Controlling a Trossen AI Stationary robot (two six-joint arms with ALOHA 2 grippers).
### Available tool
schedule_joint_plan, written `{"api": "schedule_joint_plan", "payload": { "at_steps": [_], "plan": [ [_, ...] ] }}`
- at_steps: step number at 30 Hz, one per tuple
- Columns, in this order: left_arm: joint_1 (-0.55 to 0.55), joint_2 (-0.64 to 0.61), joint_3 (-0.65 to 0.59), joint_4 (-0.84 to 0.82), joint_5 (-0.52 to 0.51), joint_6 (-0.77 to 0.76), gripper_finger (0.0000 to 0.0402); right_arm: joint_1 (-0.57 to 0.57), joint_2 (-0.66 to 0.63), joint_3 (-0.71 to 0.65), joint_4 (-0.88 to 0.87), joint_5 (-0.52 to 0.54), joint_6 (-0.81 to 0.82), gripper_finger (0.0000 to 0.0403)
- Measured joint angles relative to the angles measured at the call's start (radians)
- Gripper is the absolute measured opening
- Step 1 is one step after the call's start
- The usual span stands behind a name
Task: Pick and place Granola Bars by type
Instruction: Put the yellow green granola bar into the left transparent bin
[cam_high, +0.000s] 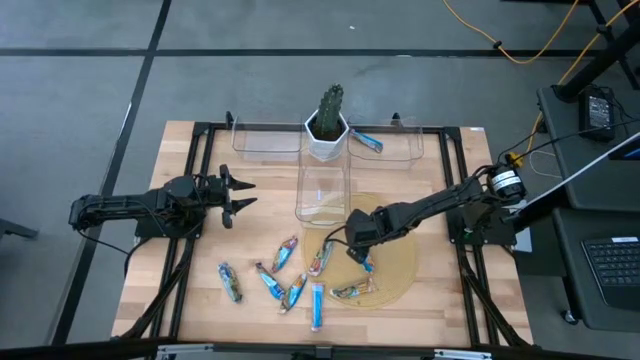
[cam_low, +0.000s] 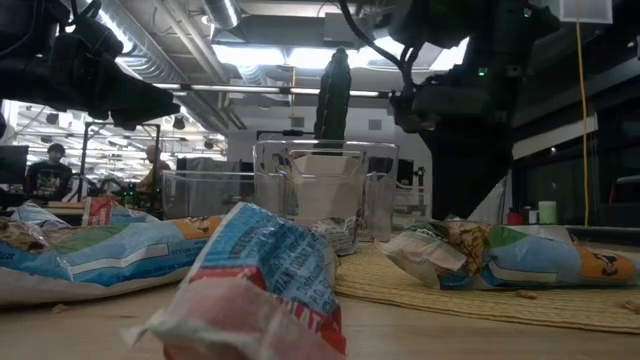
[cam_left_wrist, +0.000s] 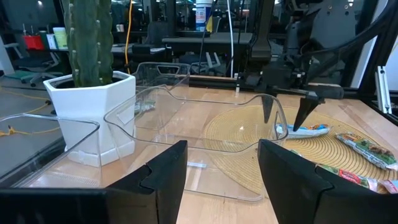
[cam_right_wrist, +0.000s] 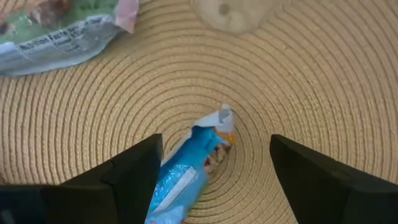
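Several granola bars lie flat near the table's front: blue ones (cam_high: 270, 282) (cam_high: 318, 305) and green-brown ones (cam_high: 320, 257) (cam_high: 352, 290). One blue bar (cam_right_wrist: 186, 171) lies on the round woven mat (cam_high: 400, 255). My right gripper (cam_right_wrist: 216, 149) points steeply down over it, open, one finger on either side of the bar's end and apart from it; the left wrist view shows this gripper (cam_left_wrist: 285, 118) just above the bar (cam_left_wrist: 305, 130). My left gripper (cam_high: 243, 193) waits open and level at the table's left. Another blue bar (cam_high: 366, 142) lies in the far right bin.
Three clear plastic bins stand at the back: far left (cam_high: 267, 140), far right (cam_high: 395, 148) and one in the middle (cam_high: 322, 190) just beyond the mat. A cactus in a white pot (cam_high: 328, 130) stands between them. A green-brown bar (cam_right_wrist: 56, 37) lies close by on the mat.
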Motion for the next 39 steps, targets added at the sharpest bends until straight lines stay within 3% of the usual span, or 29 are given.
{"api": "schedule_joint_plan", "payload": {
  "at_steps": [20,33,39],
  "plan": [
    [0.000,0.000,0.000,0.000,0.000,0.000,0.0190,-0.001,0.072,-0.004,0.053,0.001,-0.024,0.0294],
    [0.000,0.000,0.000,0.000,0.000,0.000,0.0191,-0.001,0.071,-0.004,0.058,-0.002,-0.029,0.0165],
    [0.000,0.000,0.000,0.000,0.000,0.000,0.0189,-0.001,0.070,-0.004,0.055,-0.067,-0.029,0.0100]
  ]
}}
